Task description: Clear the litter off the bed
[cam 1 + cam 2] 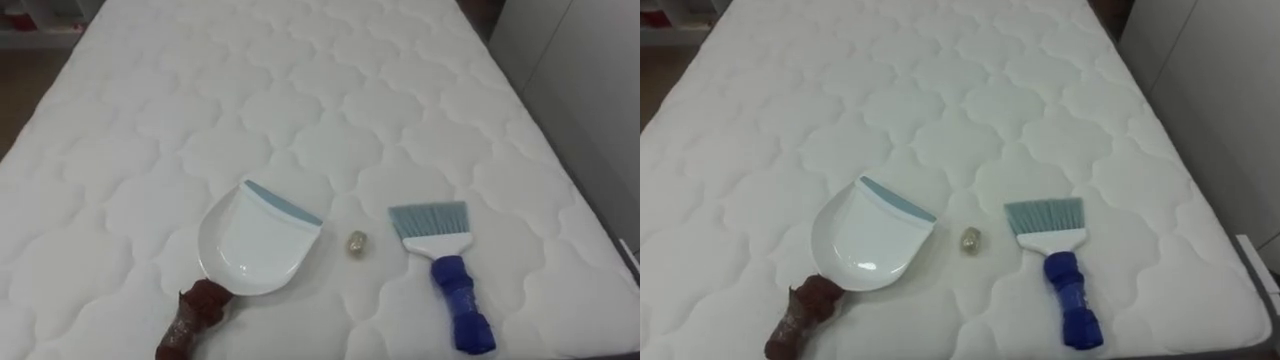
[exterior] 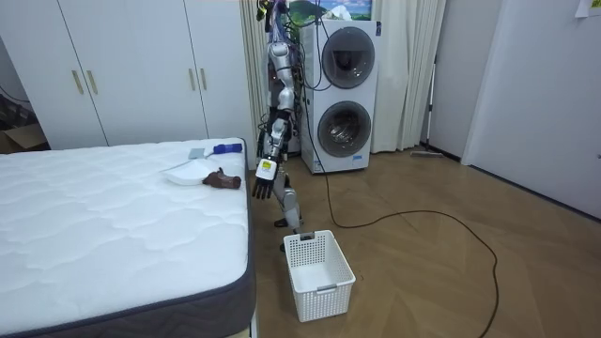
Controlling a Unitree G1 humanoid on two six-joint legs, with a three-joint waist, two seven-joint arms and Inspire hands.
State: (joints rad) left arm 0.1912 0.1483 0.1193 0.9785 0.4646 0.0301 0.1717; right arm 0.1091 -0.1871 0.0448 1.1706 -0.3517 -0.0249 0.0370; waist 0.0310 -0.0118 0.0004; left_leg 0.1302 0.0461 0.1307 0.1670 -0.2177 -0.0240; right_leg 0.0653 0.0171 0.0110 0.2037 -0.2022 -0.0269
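A white dustpan [image 1: 255, 240] with a grey-blue lip and a brown handle [image 1: 192, 315] lies on the white quilted mattress [image 1: 300, 90], handle toward me. A small crumpled yellowish scrap [image 1: 356, 243] sits just right of the pan's lip. Right of the scrap lies a hand brush [image 1: 445, 270] with grey-blue bristles and a blue handle. In the room view I stand at the bed's side by the dustpan [image 2: 188, 172] and brush [image 2: 223, 148]. My left hand [image 2: 261, 183] hangs beside the bed's edge, open and holding nothing.
The mattress edge [image 1: 600, 240] runs along the right of the eye views. A white laundry basket [image 2: 319, 272] stands on the wooden floor near my feet. Stacked washing machines [image 2: 347, 94] are behind me, white wardrobes [image 2: 131, 66] beyond the bed.
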